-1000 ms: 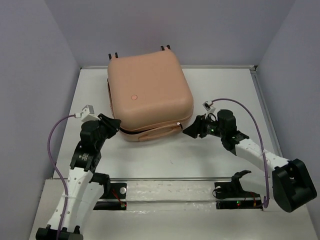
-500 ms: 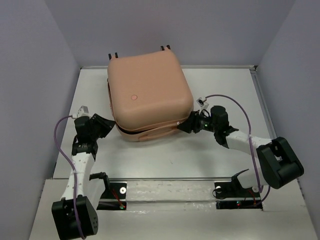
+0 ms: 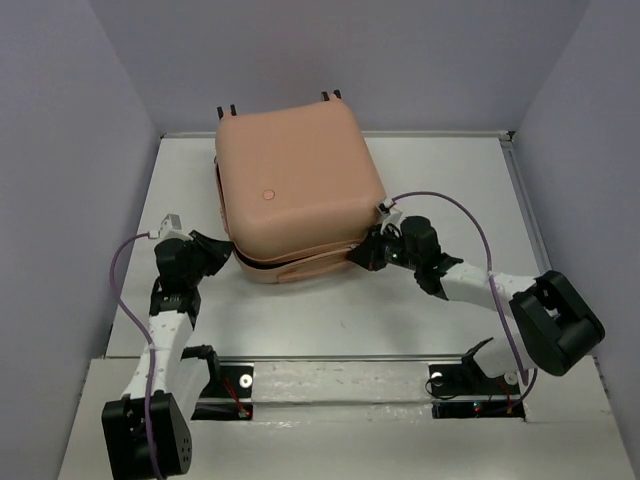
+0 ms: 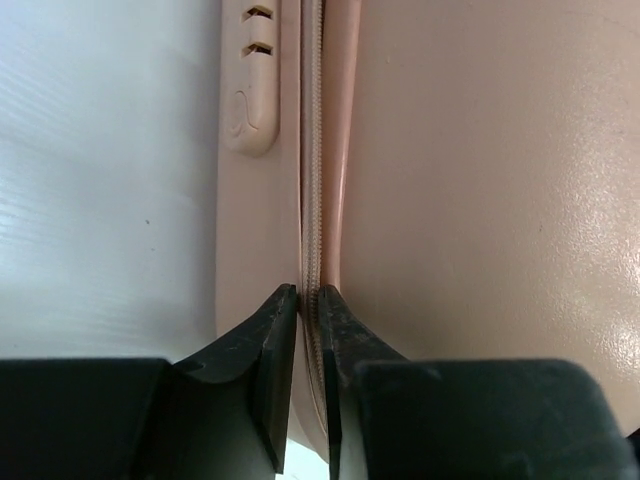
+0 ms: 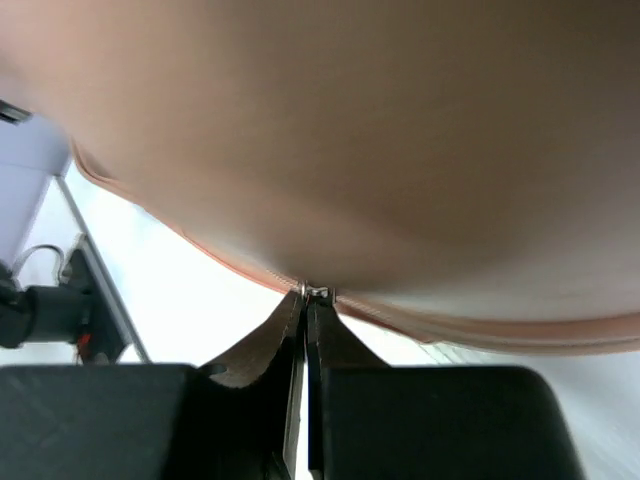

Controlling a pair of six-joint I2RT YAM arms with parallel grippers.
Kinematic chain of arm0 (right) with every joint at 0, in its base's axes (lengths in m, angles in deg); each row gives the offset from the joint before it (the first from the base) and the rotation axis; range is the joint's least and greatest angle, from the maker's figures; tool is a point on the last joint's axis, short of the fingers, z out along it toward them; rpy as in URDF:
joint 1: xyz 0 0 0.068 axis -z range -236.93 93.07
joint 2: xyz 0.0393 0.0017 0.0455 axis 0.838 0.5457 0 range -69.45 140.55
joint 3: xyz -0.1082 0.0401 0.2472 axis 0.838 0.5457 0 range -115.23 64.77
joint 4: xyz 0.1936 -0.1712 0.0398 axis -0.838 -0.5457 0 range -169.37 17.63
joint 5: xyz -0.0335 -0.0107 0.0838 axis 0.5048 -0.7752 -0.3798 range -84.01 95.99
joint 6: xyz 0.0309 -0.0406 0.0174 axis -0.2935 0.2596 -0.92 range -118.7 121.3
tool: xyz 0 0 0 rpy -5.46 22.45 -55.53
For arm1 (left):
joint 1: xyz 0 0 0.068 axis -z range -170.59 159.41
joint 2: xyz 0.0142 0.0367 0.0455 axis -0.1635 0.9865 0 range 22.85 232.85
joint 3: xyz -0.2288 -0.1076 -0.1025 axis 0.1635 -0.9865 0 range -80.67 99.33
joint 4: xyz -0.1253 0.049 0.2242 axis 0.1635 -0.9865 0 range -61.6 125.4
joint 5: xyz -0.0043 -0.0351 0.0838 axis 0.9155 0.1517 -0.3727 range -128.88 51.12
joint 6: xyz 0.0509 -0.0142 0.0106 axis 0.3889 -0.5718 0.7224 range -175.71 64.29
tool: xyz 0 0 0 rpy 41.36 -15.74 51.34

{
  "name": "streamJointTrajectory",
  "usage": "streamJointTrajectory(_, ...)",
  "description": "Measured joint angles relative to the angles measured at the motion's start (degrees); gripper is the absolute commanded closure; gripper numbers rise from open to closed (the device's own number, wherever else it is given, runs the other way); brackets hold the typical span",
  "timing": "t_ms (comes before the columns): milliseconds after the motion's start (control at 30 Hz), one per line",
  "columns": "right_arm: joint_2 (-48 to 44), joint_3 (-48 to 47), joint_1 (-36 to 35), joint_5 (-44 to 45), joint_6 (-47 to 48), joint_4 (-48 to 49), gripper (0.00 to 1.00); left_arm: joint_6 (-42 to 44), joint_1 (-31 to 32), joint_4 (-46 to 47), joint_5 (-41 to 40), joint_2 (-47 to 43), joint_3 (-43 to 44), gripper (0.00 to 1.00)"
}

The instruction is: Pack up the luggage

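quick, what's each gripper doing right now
left gripper: closed, pinching the zipper seam of the luggage.
right gripper: closed on the zipper pull at the luggage's edge.

You're looking at a lab test cell: a white table [image 3: 300, 330] boxed in by plain lilac walls [image 3: 70, 150], with a mounting rail [image 3: 340, 382] and purple cable [image 3: 113, 275] at its near edge.

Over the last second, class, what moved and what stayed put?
The right gripper slid left to the suitcase, jaws shut on its zipper pull. The left gripper moved down and closed onto the seam as its arm folded back. The suitcase kept still.
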Motion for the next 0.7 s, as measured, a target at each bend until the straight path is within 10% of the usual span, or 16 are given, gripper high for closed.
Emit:
streamJointTrajectory(467, 6.2, -21.4, -29.5, 42.4, 11.0, -29.4, 0.93, -9.7, 28.7, 13.7, -24.2, 9.0, -0.2, 0.94)
streamJointTrajectory(700, 20.0, -40.3, -38.4, 48.2, 14.2, -42.0, 0.93, -10.2, 29.4, 13.0, -33.1, 6.1, -1.2, 0.94)
